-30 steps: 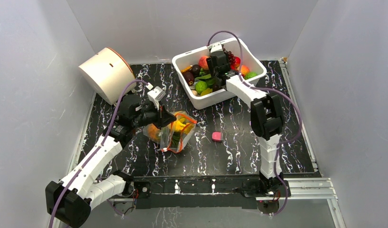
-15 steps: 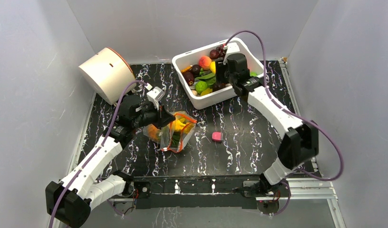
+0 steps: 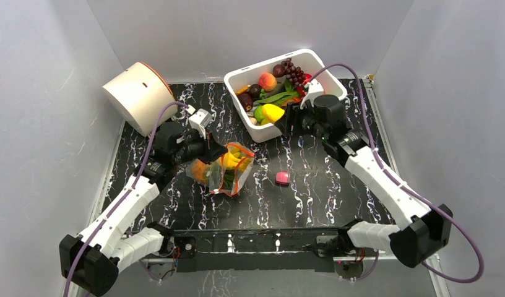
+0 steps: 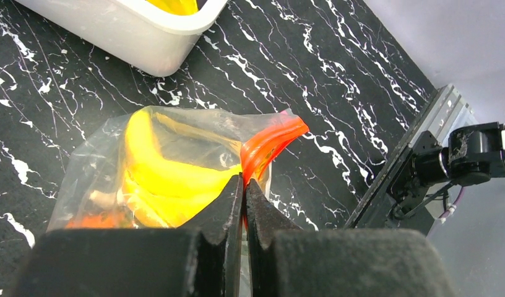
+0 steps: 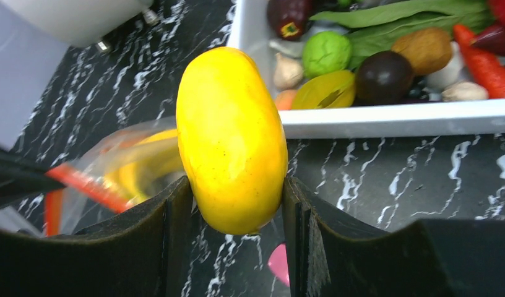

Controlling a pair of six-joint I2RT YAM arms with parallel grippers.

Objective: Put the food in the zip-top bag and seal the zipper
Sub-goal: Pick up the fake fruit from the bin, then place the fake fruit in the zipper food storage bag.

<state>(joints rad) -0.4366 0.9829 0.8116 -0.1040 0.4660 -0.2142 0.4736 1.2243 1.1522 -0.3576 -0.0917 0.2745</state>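
Right jaws clamped the fruit (image 5: 231,139) beside the bin (image 3: 267,131); left jaws pinched the zipper (image 4: 271,143), holding the bag (image 3: 228,170) (already part-filled) standing on the surface (image 3: 312,185). Its mouth looked narrow, so the glossy fruit might catch the rim or slip free.

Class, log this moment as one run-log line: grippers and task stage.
left gripper: shut on zipper of zip-top bag | right gripper: shut on yellow fruit | stage: fruit not yet in bag
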